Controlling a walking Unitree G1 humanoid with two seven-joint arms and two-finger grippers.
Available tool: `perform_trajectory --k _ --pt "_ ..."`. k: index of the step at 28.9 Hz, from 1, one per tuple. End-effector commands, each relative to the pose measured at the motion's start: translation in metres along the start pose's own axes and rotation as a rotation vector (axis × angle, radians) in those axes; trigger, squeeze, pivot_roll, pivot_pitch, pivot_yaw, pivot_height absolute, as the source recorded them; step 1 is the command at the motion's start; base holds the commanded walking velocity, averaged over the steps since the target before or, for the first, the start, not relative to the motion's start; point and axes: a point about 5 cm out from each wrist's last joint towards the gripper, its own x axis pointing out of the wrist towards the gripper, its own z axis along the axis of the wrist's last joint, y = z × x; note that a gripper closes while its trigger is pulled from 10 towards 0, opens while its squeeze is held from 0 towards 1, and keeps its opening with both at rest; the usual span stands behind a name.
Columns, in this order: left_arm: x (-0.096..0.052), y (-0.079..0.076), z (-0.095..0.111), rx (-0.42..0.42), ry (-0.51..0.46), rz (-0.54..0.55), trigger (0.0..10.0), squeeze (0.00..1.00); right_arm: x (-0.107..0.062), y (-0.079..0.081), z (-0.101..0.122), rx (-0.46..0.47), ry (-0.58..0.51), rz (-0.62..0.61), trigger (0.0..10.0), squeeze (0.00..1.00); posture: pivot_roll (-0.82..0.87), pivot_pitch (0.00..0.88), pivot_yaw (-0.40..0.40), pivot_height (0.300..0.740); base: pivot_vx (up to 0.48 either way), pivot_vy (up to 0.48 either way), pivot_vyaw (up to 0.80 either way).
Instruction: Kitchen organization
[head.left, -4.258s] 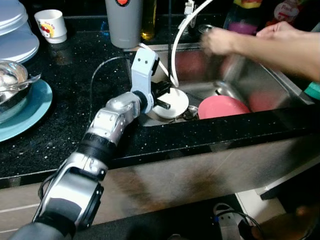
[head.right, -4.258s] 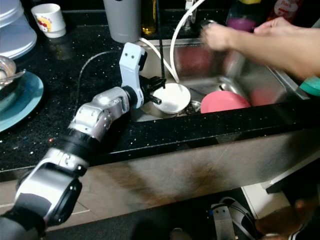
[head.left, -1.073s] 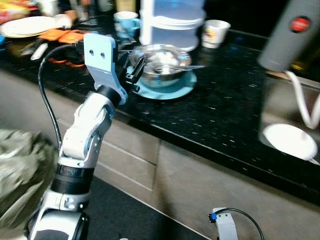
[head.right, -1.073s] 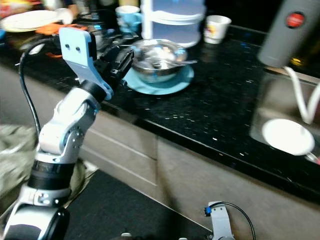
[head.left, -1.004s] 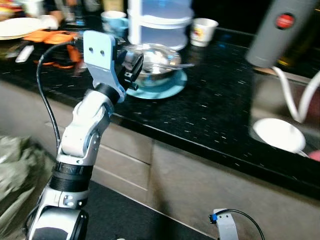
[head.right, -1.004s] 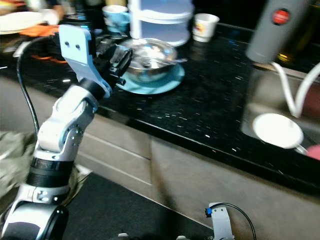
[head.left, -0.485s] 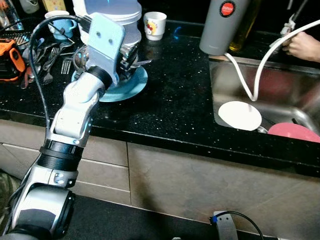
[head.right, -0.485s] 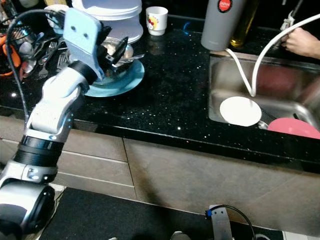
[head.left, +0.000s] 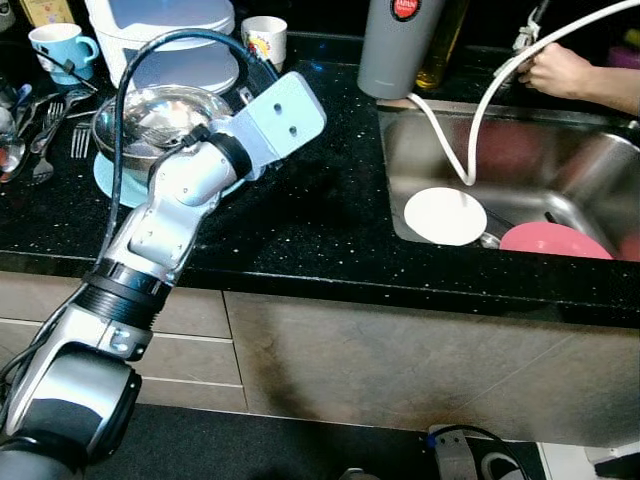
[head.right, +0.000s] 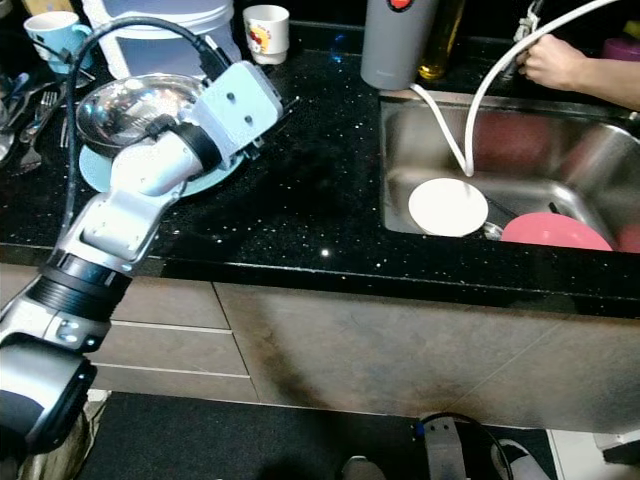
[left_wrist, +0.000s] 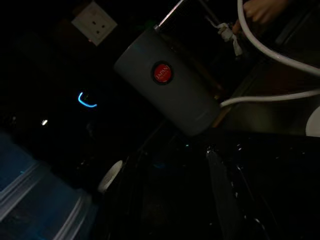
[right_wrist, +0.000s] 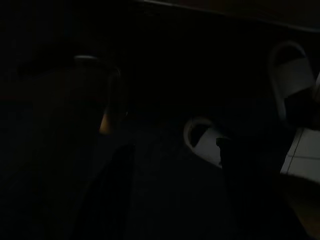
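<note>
My left gripper hangs over the black counter, just right of a steel bowl that sits on a teal plate. Its pale wrist plate faces me and hides what lies beyond it. In the left wrist view a grey flask with a red badge stands ahead, with a white hose beside it. A white plate and a pink plate lie in the steel sink. My right arm hangs idle; its wrist view is very dark.
A person's hand holds the white hose at the tap. Stacked white containers, a white mug and a blue mug stand at the back. Several forks lie far left. Pale slippers lie on the floor.
The camera has swung right, bringing the sink closer to the middle. My left wrist has moved from in front of the bowl to its right side, leaving the bowl uncovered.
</note>
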Motion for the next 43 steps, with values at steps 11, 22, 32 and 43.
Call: perform_trajectory --k 11,22,32,43 --pt "-0.002 -0.003 -0.021 0.176 0.16 -0.038 10.0 0.0 -0.001 -0.001 -0.008 -0.001 0.029 -0.003 10.0 0.0 0.03 0.146 -0.018 0.74 0.0 0.0 0.0" --pt "-0.005 0.012 -0.037 0.195 0.258 0.037 10.0 0.0 -0.001 0.0 -0.008 0.001 0.029 -0.002 10.0 0.0 0.03 0.146 -0.015 0.74 0.0 0.0 0.0" --pt "-0.007 0.013 -0.047 0.175 0.297 0.061 0.0 0.0 -0.001 -0.001 -0.009 0.002 0.028 -0.006 10.0 0.0 0.02 0.159 -0.016 0.74 0.0 0.0 0.0" --pt "-0.005 0.018 -0.048 0.165 0.301 0.083 0.0 0.0 -0.001 -0.002 -0.009 -0.002 0.027 -0.011 10.0 0.0 0.02 0.16 -0.017 0.74 0.0 0.0 0.0"
